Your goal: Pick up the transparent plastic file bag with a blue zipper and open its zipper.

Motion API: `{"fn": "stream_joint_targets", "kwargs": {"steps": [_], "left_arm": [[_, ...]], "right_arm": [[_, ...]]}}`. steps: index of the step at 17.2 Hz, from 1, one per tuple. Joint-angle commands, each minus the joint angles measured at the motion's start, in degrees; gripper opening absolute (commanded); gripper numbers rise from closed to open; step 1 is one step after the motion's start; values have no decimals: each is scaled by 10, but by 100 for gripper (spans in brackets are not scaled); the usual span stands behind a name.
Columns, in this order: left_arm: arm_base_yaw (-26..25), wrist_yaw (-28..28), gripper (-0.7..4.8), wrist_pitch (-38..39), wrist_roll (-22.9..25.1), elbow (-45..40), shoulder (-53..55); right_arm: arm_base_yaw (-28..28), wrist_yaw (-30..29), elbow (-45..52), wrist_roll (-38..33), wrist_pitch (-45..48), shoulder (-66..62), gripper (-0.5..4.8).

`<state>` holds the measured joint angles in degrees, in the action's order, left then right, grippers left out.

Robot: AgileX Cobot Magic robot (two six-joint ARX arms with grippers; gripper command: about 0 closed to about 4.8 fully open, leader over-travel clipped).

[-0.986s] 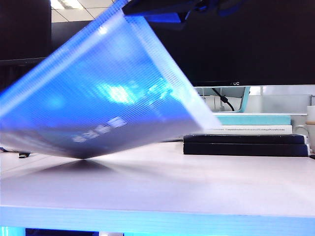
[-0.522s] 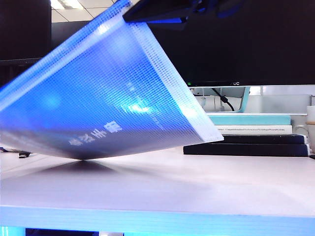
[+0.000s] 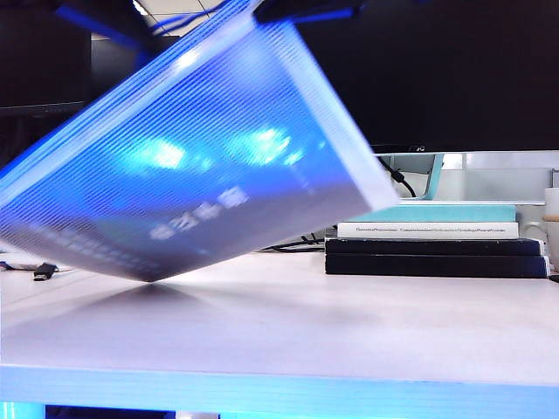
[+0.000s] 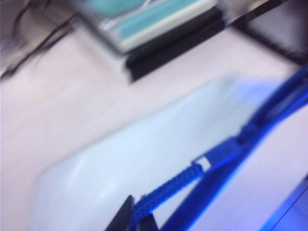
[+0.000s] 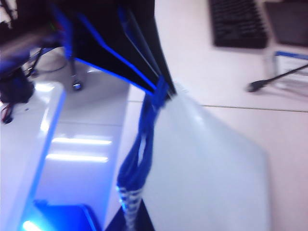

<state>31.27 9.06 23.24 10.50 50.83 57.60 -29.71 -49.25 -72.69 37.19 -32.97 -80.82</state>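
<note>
The transparent plastic file bag (image 3: 201, 157) hangs tilted in the air, its lowest corner just at the white table (image 3: 349, 332). My left gripper (image 4: 138, 219) is shut on the braided blue cord pull (image 4: 168, 185) that leads to the blue zipper (image 4: 274, 108); the bag (image 4: 110, 178) lies below it. My right gripper (image 5: 130, 219) is shut on the bag's (image 5: 207, 168) zippered edge, and the blue zipper (image 5: 142, 154) runs away from it toward the other arm's black gripper. In the exterior view the right gripper (image 3: 306, 10) is a dark shape at the bag's top corner.
A stack of books (image 3: 437, 244) lies at the back right of the table, also visible in the left wrist view as books (image 4: 159, 38). A black keyboard (image 5: 238, 21) and a cable plug (image 5: 255, 86) lie beyond the bag. Dark monitors stand behind.
The bag has swung: its right corner rose and uncovers more of the books. A blurred dark arm part appeared at the top left. The lowest corner stays at the table.
</note>
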Motion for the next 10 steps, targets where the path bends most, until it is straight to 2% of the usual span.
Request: {"fn": "stream_joint_targets", "kwargs": {"steps": [1,4,5,6,8,10], "left_arm": [[-41,-30,-5,39,5,-3,-2],[-92,-37,-5,54,15,-14,-2],[-141,-105,-5,70,15,-30,-2],[-164,-145,-5,89,15,-31,-2],[-183,-155,-5,92,2,-31,-2],[-190,-138,-1,88,-5,-30,-2]], "right_arm": [[29,-3,-3,-14,-15,40,-5],[57,-4,-3,-13,-41,71,-5],[99,-4,-3,-11,-84,103,-5],[119,-4,-3,-10,-105,114,-5],[132,-6,-3,-8,-119,121,-5],[132,-7,-3,-8,-124,120,-5]]}}
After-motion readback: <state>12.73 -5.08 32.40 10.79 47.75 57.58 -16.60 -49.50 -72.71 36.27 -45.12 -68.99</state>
